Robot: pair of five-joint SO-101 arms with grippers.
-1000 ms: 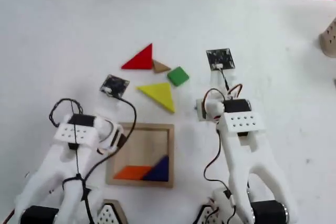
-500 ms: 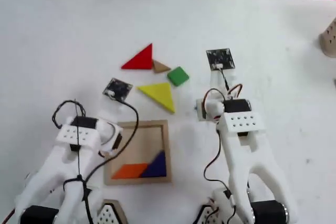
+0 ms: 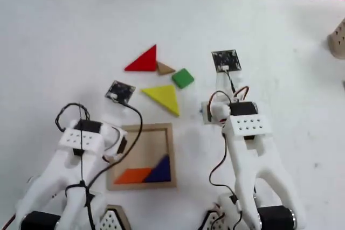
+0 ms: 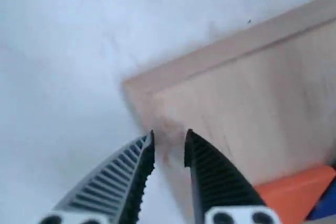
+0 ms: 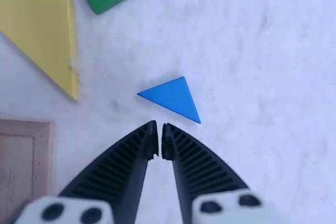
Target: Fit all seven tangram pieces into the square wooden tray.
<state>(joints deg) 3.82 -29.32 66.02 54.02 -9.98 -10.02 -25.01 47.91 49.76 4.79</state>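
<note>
1. The left fingers are closed to a narrow gap on the left rim of the square wooden tray, close to one of its corners, with one finger outside the rim and the other inside, over the tray floor.
2. The right fingers are closed almost tip to tip and hold nothing; they are poised over the bare white table.
3. A light blue triangle lies flat on the table just ahead of the right fingers' tips, apart from them.
4. In the high view, the tray lies between the two arms at the near edge of the table, and its far part is bare wood.
5. Along the tray's near side sit an orange piece and a dark blue piece, touching each other.
6. Beyond the tray's far right corner lies a yellow triangle on the table, outside the tray.
7. Farther off are a green square, a small brown triangle and a red triangle; the brown one touches the red.
8. A cream perforated object stands at the table's right edge, well apart from the pieces.
</note>
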